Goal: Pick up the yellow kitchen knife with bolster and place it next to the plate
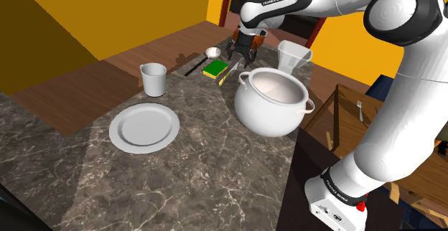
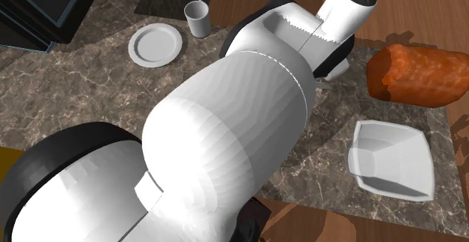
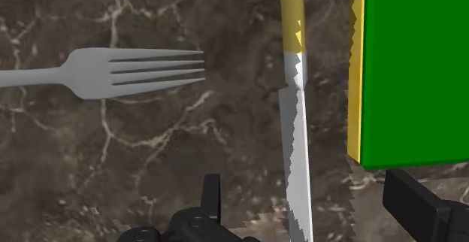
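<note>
Yellow-handled kitchen knife with a grey blade (image 3: pixel 297 143) lies flat on the dark marble tabletop (image 1: pixel 201 165). In the shoulder view, a round white plate (image 1: pixel 143 127) sits well apart at the left, a green-and-yellow sponge (image 1: pixel 214 68) lies just beside the knife, and a white pot (image 1: pixel 273 100) stands to the right. The black claw (image 1: pixel 242 53) hangs wide open, its fingers (image 3: pixel 210 195) straddling the blade without touching it.

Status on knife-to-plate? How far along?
Done: approach; the open hand straddles the knife at its blade, not touching. In hand: the grasp, not yet closed; the knife lies flat on the counter beside the green sponge. Left: close, lift, carry, set it next to the plate.
</note>
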You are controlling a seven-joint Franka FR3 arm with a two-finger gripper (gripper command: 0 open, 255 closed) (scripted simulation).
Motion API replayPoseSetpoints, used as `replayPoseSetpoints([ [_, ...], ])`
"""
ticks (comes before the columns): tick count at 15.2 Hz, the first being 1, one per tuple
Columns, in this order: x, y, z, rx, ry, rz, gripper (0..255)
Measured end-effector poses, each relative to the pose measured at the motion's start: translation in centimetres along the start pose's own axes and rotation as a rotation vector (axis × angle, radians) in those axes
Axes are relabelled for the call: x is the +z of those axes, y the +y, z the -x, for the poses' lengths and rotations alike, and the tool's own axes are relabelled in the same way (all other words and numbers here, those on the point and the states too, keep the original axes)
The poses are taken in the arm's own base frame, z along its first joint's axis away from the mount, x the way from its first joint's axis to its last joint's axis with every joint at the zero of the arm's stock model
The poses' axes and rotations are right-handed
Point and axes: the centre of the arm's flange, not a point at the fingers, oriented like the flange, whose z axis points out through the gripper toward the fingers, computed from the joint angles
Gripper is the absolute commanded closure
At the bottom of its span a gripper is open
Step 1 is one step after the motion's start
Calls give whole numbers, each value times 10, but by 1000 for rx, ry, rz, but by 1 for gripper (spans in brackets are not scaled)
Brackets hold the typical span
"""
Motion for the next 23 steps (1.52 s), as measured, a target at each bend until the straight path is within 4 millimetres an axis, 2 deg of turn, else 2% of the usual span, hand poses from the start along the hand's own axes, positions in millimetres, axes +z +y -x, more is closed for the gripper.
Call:
replayPoseSetpoints([
  [3,12,0,0,0,0,0,0],
  [8,14,0,0,0,0,0,0],
  [9,14,0,0,0,0,0,255],
  [19,14,0,0,0,1,-1,255],
  [23,-2,-2,2,0,0,-1,255],
])
